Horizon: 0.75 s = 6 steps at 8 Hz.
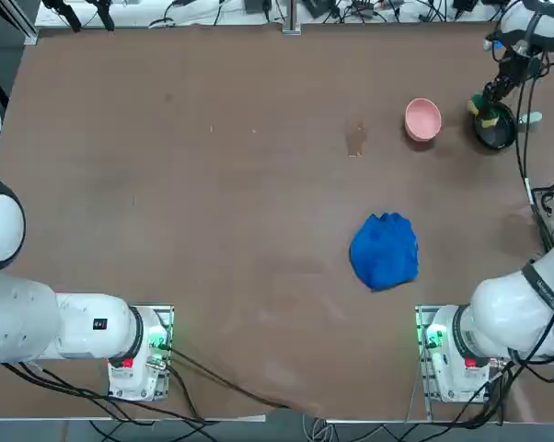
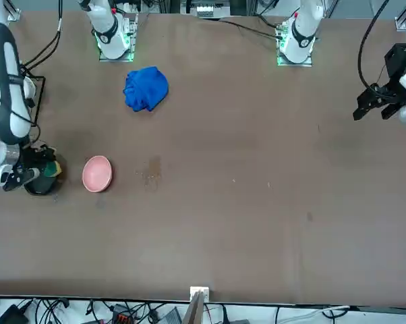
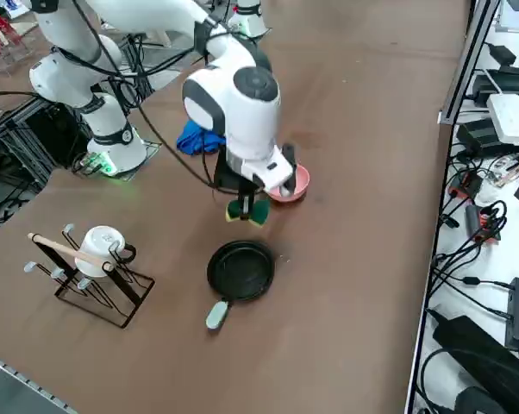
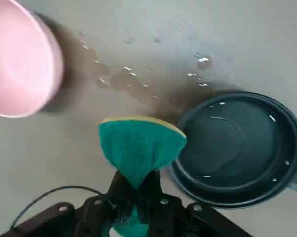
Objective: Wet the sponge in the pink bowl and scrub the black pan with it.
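My right gripper point(image 3: 246, 200) hangs above the table, shut on the sponge point(image 3: 247, 210). The sponge point(image 4: 141, 148) is green on top with a yellow layer, and it is squeezed into a fold between the fingers. Just behind the gripper sits the pink bowl point(image 3: 294, 184), partly hidden by it. The black pan point(image 3: 240, 270) with its pale handle point(image 3: 216, 315) lies on the table on the near side. In the wrist view the sponge is between the bowl point(image 4: 20, 64) and the pan point(image 4: 237, 148), close to the pan's rim. Seen from above, the sponge point(image 1: 487, 114) overlaps the pan point(image 1: 496, 127).
A crumpled blue cloth point(image 1: 385, 250) lies mid-table toward the arm's base. A wire rack with a white mug point(image 3: 100, 248) stands near the table's right edge. Water drops point(image 4: 138, 84) wet the table between bowl and pan. Another damp patch point(image 1: 355, 138) lies left of the bowl.
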Motion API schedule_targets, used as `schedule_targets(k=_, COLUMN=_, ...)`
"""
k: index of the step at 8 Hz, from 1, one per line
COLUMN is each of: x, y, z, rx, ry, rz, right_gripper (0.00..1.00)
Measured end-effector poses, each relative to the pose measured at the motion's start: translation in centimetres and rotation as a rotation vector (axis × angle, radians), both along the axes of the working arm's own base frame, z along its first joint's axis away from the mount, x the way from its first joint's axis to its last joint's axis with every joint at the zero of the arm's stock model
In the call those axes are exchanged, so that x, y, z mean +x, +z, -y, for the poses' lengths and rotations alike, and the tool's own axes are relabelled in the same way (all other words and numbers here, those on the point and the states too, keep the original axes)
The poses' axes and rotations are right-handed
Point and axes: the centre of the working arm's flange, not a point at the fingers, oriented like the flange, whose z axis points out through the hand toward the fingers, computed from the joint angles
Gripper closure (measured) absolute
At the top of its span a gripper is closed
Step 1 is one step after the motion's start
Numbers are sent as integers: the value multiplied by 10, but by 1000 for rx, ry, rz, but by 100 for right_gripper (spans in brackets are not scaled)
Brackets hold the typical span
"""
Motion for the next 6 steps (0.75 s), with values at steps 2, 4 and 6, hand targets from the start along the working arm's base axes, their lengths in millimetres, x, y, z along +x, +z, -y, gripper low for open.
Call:
schedule_targets(k=2, x=2, y=-31, z=31, rx=-3, ry=18, rz=13, right_gripper=92)
schedule_targets(k=4, x=0, y=-54, z=51, rx=-8, ry=41, rz=20, right_gripper=92)
schedule_targets(k=6, x=2, y=-57, z=80, rx=-9, ry=52, rz=38, right_gripper=92)
